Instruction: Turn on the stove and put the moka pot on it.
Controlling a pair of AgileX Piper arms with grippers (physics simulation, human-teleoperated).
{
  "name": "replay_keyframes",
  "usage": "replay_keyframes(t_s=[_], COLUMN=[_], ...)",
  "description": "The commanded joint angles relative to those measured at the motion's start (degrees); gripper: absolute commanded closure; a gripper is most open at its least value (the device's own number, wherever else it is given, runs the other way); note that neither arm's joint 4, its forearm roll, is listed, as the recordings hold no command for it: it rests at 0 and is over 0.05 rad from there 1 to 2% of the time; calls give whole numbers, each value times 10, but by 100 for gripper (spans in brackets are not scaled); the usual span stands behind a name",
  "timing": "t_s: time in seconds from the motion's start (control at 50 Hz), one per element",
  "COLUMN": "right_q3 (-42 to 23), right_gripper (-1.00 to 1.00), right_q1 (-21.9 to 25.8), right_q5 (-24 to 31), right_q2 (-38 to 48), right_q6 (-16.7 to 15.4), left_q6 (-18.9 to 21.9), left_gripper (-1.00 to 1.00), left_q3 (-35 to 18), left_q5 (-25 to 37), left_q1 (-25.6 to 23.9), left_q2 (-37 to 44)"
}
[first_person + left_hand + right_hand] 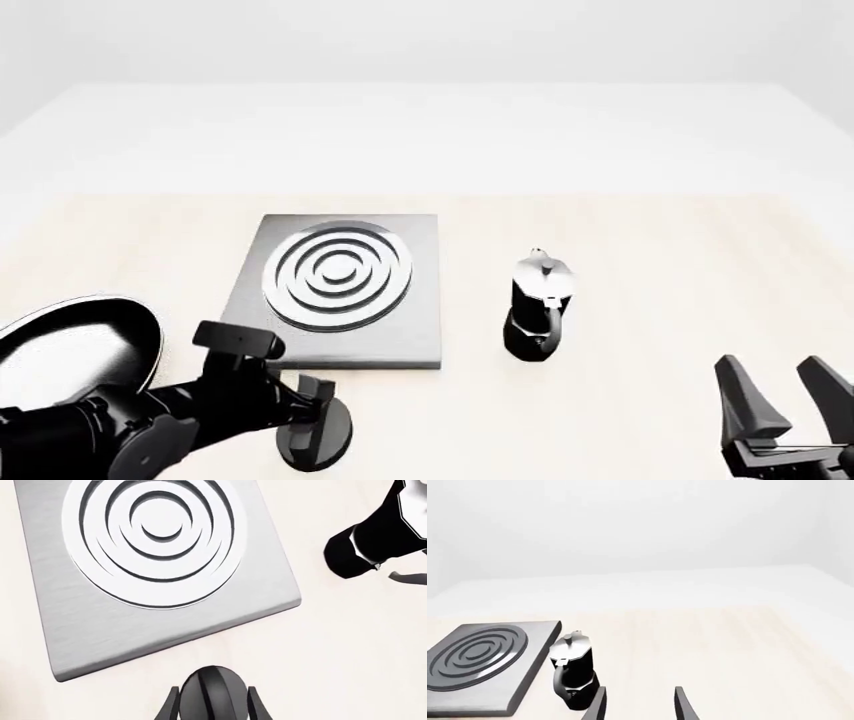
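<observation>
The stove [400, 340] is a flat grey slab with a silver ring burner [338, 274], left of the table's centre; it also shows in the left wrist view [100, 635] and the right wrist view [527, 680]. Its black oval knob [320, 447] lies in front of the slab. My left gripper [315, 408] is open, its fingers standing on either side of the knob [212, 700]. The moka pot [539, 305], black below and silver on top, stands upright on the table right of the slab. My right gripper [770, 366] is open and empty, nearer than the pot and to its right [570, 667].
A glossy black frying pan [80, 335] lies at the near left, beside my left arm. The light wooden table [641, 240] stretches behind and to the right of the pot.
</observation>
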Motion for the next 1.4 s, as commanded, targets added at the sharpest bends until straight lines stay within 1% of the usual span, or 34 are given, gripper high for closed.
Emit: replay_keyframes(t_s=[0.02,0.34,0.36,0.72,0.8,0.84,0.86,0.9,0.94,0.98,1.04,1.2,1.3,1.4], right_q3=[0,0,0,0,0,0,0,0,0,0,0,0,0,0], right_gripper=[-100,-100,-100,-100,-100,-100,-100,-100,-100,-100,-100,-100,-100,-100], right_q1=[1,2,2,2,1,1,1,2,2,2,2,3,3,3], right_q5=[-6,-12,-8,-7,-4,-6,-7,-9,-9,-8,-7,-10,-8,-9], right_q2=[7,15,10,9,6,7,8,10,10,10,8,11,10,10], right_q6=[1,8,7,8,8,8,8,8,7,7,7,6,6,6], left_q6=[-10,-30,-38,-54,-48,-30,-35,-18,-23,-14,-13,-8,4,2], left_gripper=[-100,-100,-100,-100,-100,-100,-100,-100,-100,-100,-100,-100,-100,-100], left_q3=[10,29,42,56,52,46,46,42,42,39,36,35,34,34], left_q5=[-16,-51,-71,-104,-97,-83,-83,-77,-77,-73,-70,-67,-62,-63], left_q1=[1,4,6,1,11,27,27,42,42,53,61,71,87,89], left_q2=[10,37,51,79,72,52,53,45,45,36,33,28,19,19])
